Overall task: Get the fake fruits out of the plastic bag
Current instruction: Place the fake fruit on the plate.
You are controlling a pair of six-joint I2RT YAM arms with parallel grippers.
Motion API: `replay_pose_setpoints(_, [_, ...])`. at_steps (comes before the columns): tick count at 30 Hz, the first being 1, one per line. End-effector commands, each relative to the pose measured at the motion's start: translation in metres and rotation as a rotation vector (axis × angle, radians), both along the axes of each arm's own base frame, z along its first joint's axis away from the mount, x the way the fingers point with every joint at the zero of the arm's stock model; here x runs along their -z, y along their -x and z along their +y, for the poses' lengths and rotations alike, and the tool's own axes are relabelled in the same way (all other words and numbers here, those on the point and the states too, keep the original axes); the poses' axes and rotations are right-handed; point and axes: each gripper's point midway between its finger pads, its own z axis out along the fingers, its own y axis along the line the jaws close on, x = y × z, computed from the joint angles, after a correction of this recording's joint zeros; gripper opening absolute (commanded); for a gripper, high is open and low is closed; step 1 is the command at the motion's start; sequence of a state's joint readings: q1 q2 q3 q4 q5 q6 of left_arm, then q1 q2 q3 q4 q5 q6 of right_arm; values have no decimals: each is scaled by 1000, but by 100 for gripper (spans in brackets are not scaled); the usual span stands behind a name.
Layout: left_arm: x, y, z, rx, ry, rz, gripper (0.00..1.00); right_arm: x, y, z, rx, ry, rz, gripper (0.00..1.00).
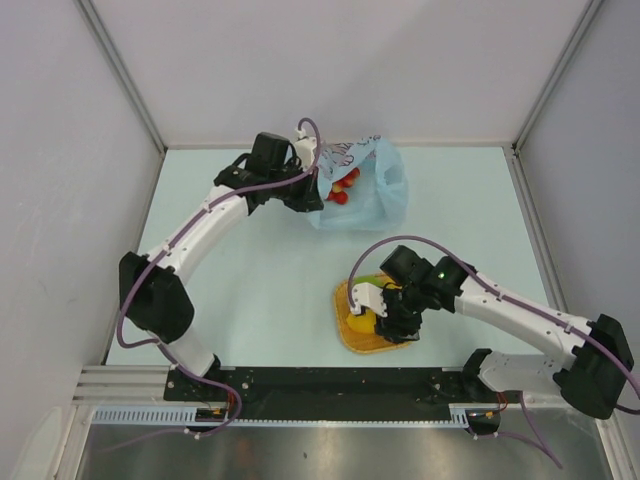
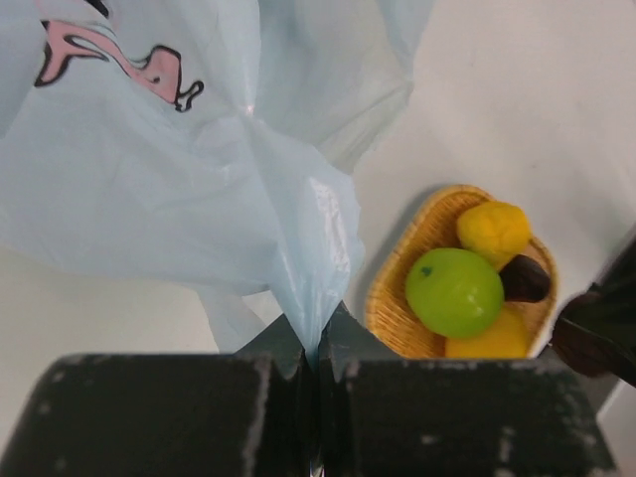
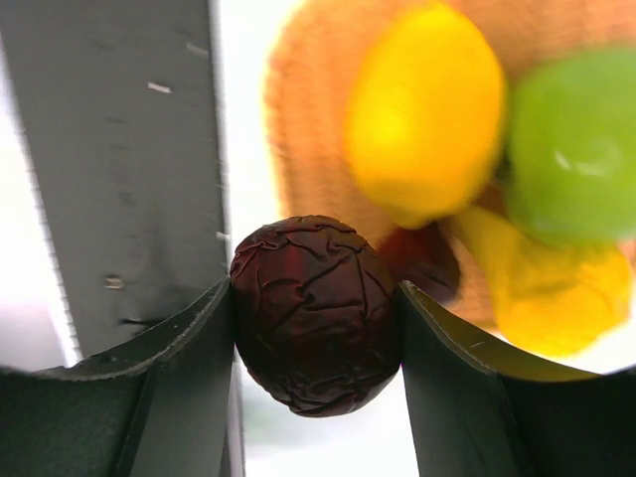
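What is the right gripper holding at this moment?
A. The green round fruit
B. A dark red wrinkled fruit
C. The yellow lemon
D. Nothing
B: the right wrist view shows the dark red wrinkled fruit pinched between the jaws of the right gripper, above the orange woven tray.

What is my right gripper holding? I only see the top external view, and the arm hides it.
Observer: Right wrist view: the right gripper is shut on a wrinkled dark red fruit.
Operator: What is in the tray?
Observer: Left wrist view shows a green round fruit and a yellow lemon in the orange woven tray.
Operator: And the left gripper?
Observer: The left gripper is shut on a pinched fold of the plastic bag.
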State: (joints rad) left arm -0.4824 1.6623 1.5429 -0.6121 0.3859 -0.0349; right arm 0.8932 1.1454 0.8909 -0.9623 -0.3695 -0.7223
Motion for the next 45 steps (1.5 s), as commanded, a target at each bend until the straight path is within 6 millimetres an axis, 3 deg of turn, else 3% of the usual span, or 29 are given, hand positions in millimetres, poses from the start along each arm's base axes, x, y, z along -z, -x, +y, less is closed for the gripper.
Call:
replay_pose_setpoints(1, [-22,24,2,26,120,105,0,1,-34,-2,60,49,-118,40])
replay_pose_setpoints(6, [-32,16,13,-19,111,0,0,5,-23,0,1,58,-89,41])
replay_pose_setpoints(12, [-22,9,15,-59,84,26,0,8,-13,19,-107,12,-149,47])
replay_pose_setpoints(17, [-38,10,26,-61,54,-67,0,27,-13,8,-135,73,-173,50])
replay_pose_setpoints(21, [-36,9,34,-86,24,-91,0,30,-16,8,-127,72,-202,53])
replay_pose_setpoints(25, [-34,18,31,-60,40,-76,0,30,-17,11,-113,54,-220,70])
replay_pose_setpoints(30, [-25,21,29,-59,57,-36,0,21,-26,8,-102,63,-274,83])
replay_pose_setpoints(32, [-21,22,28,-61,61,-29,0,12,-25,8,-90,61,-268,99])
replay_pose_setpoints(36, [-19,26,30,-58,54,-29,0,-27,-27,21,-67,18,-258,100])
replay_pose_setpoints(38, [-18,30,32,-50,44,-26,0,-64,-43,39,-16,-66,-324,100])
replay_pose_setpoints(41, [-16,38,38,-51,34,-30,0,-122,-82,67,142,-250,-448,100])
replay_pose_setpoints(43, [-9,45,44,-53,20,-27,0,-141,-113,75,357,-339,-442,100])
replay_pose_setpoints(44, [-12,50,46,-54,23,-41,0,-160,-132,82,445,-422,-469,100])
replay_pose_setpoints(45, [-11,53,48,-56,21,-45,0,-155,-151,81,522,-422,-465,100])
